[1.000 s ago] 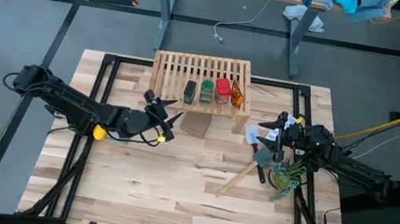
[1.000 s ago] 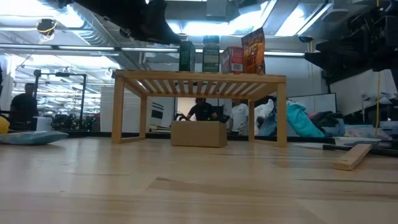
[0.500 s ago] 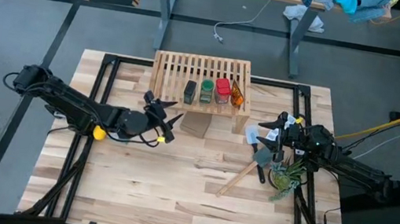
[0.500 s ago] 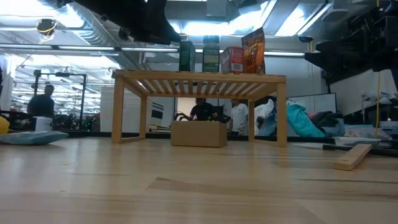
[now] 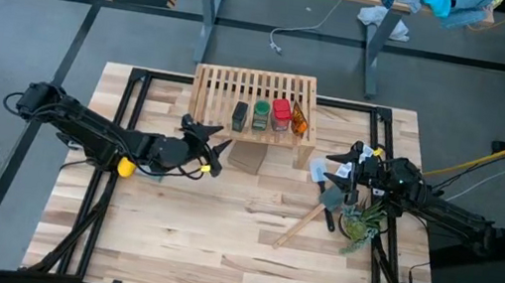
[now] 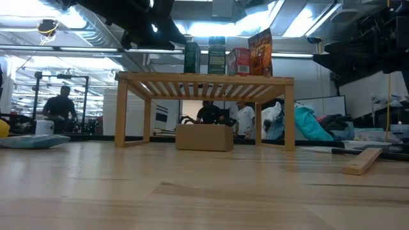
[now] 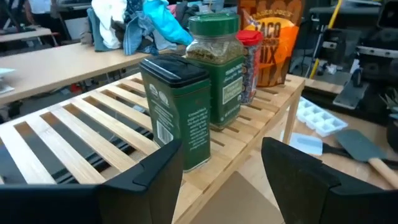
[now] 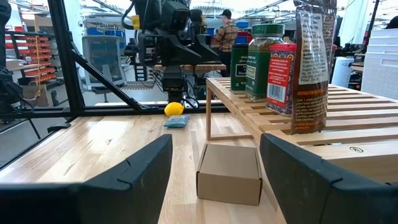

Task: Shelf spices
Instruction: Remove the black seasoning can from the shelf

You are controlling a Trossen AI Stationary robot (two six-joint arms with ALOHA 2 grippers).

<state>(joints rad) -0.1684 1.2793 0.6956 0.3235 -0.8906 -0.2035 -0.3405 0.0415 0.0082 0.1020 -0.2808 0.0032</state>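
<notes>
Spices all stand on the shelf; we've got the left pincer empty, fingers apart, just beside the tin — a careless swing could topple it.

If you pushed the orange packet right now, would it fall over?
Probably. The orange packet stands tall and thin at the end of the row on the shelf, so a nudge near its top would likely tip it. Its crinkled sides look floppy, so it may bend too. It leans close by the red jar, which might prop it.
</notes>
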